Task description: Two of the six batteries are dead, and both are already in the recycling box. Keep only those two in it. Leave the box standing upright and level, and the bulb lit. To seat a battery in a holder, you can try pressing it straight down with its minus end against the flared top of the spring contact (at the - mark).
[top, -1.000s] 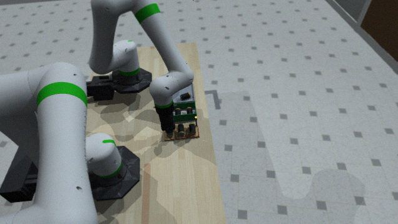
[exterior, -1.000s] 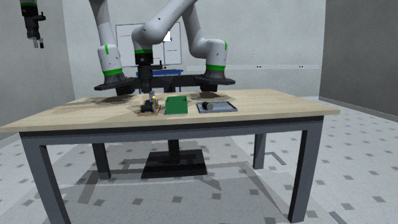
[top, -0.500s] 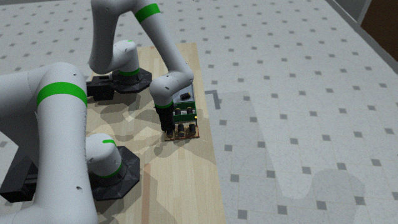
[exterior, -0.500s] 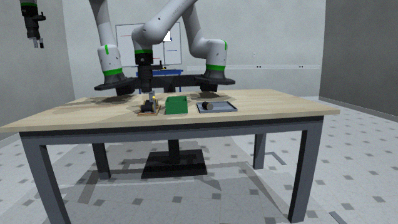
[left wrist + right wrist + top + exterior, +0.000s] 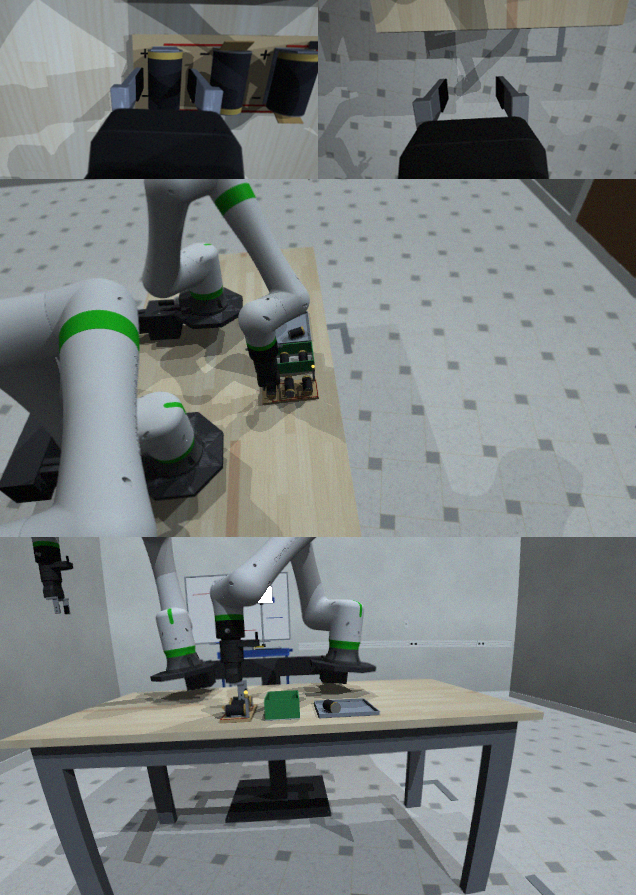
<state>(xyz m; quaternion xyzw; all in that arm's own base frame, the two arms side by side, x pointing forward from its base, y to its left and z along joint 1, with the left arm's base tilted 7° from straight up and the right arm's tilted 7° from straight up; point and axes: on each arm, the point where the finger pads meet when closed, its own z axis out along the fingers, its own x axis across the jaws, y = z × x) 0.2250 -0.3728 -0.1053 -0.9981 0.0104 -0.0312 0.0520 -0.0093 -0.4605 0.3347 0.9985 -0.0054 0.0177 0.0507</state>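
The room has pale grey walls [image 5: 400, 577], with one darker wall [image 5: 575, 622] on one side and one whiteboard [image 5: 205, 612] at the back. Its grey floor [image 5: 450, 254] [image 5: 200, 857] [image 5: 578, 120] is patterned with small dark squares. One light wooden table [image 5: 285, 479] [image 5: 425, 707] [image 5: 60, 60] [image 5: 498, 16] stands there on dark legs, with shadows across its top.

Two arms are present, each with one gripper. The left gripper [image 5: 271, 394] [image 5: 242, 697] [image 5: 165, 78] is low at the holder board, its jaws open on either side of the end battery, with gaps beside it. The right gripper [image 5: 61, 612] [image 5: 471, 87] hangs well away from the holder board, its jaws wide open and holding nothing.

One shallow grey tray [image 5: 286, 338] [image 5: 357, 709], one green recycling box [image 5: 295, 368] [image 5: 282, 706] and one holder board [image 5: 280, 402] [image 5: 237, 719] [image 5: 137, 44] lie in a row, the box upright and level in the middle.

Six batteries show: three on the holder board, the end battery [image 5: 271, 394] [image 5: 164, 80], middle battery [image 5: 289, 386] [image 5: 231, 80] and far battery [image 5: 307, 385] [image 5: 293, 80]; two in the box [image 5: 285, 357]; one lying in the tray [image 5: 296, 332] [image 5: 332, 706]. One small bulb [image 5: 313, 367] [image 5: 246, 692] glows yellow by the board
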